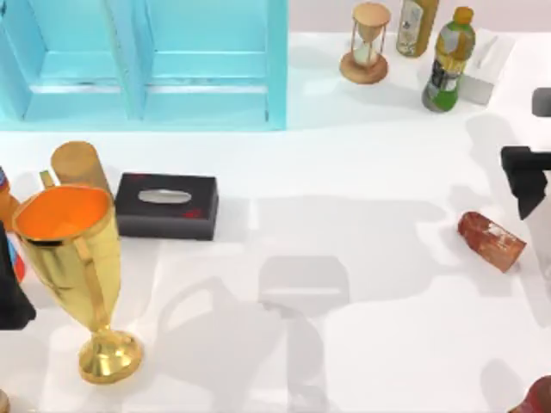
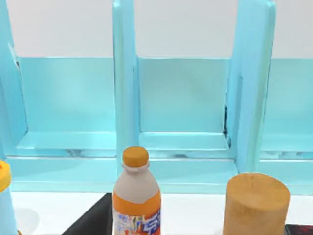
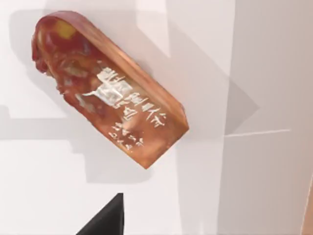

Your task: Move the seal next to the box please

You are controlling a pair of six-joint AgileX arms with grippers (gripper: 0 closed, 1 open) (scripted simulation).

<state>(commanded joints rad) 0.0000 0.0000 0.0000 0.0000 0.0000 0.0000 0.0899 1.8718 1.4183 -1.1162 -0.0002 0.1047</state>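
The seal, a glossy reddish-brown block with pale carved characters, lies on its side on the white table at the right. Close under the right wrist camera, the seal rests untouched. My right gripper hovers just above and to the right of it, open, with one dark fingertip showing off to one side of the block. The box, black with a silver oval slot, sits far to the left. My left arm is parked at the left edge.
A tall gold trophy cup and a wooden cylinder stand by the black box. A blue shelf unit lines the back left. An hourglass, two bottles and a white box stand back right.
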